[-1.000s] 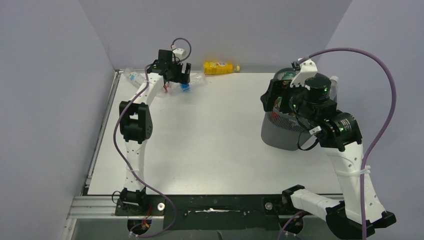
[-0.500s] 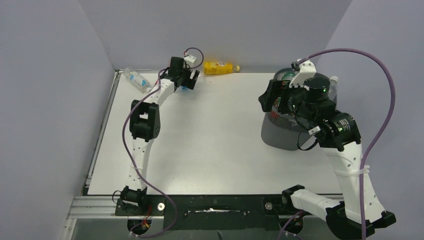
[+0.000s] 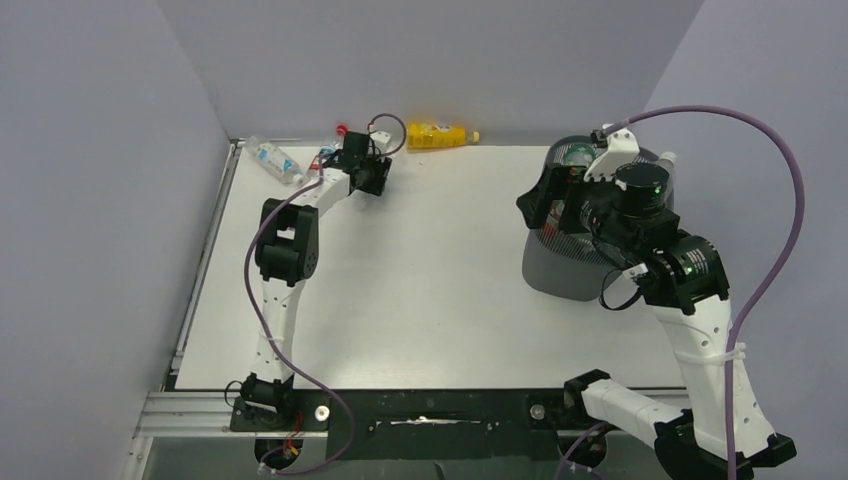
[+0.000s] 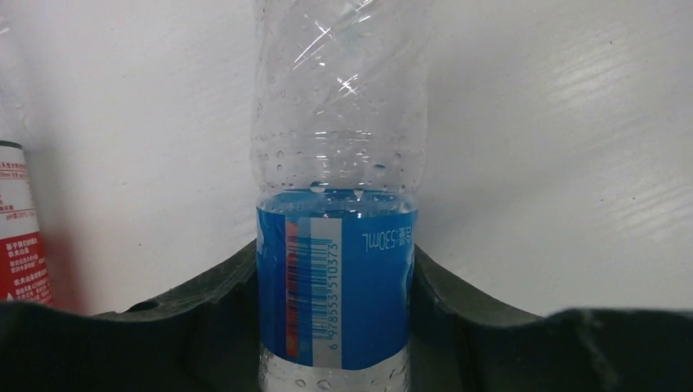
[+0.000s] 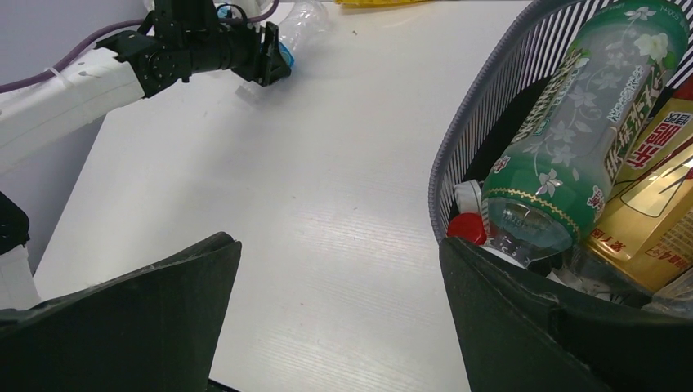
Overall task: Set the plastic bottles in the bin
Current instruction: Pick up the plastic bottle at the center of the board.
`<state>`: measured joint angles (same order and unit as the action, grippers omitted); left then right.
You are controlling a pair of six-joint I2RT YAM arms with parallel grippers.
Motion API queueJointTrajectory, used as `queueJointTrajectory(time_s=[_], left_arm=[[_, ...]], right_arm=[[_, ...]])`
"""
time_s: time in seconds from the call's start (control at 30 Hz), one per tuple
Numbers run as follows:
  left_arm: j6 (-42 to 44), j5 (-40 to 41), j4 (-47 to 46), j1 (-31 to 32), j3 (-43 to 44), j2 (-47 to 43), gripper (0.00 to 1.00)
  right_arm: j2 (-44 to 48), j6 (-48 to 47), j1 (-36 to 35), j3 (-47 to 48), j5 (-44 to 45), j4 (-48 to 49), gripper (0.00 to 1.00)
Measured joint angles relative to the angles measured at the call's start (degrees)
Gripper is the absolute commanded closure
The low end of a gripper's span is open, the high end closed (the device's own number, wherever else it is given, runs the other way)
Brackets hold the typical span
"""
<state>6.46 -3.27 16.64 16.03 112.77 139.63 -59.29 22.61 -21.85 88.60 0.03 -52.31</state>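
At the far left corner of the desk (image 3: 430, 270), the left hand (image 3: 362, 172) pinched a blue-labelled bottle (image 4: 335, 278) across its label. I'd lift it straight up before swinging to the bin (image 3: 560, 270), where the right hand (image 5: 339, 245) hovered, spread.

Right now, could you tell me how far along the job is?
A green-label bottle and others already lie in the bin. The left gripper is closed on a blue-label bottle; the right gripper is open. A yellow bottle, red-label bottle and clear bottle remain.
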Motion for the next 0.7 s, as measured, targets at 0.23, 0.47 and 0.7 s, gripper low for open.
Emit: queueJointTrajectory(time_s=[0.23, 0.47, 0.7], left_arm=[[-3.54, -1.49, 5.92, 0.17, -2.97, -4.70, 0.67], [-10.51, -8.35, 11.63, 1.95, -3.67, -16.20, 0.66], [-32.81, -24.57, 2.32, 5.92, -3.65, -27.98, 0.61]], right_arm=[[2.19, 2.14, 0.00, 0.00, -0.74, -0.02, 0.04], [3.08, 3.85, 0.00, 1.88, -1.11, -1.55, 0.04], [2.14, 4.35, 0.00, 9.66, -1.11, -3.93, 0.04]])
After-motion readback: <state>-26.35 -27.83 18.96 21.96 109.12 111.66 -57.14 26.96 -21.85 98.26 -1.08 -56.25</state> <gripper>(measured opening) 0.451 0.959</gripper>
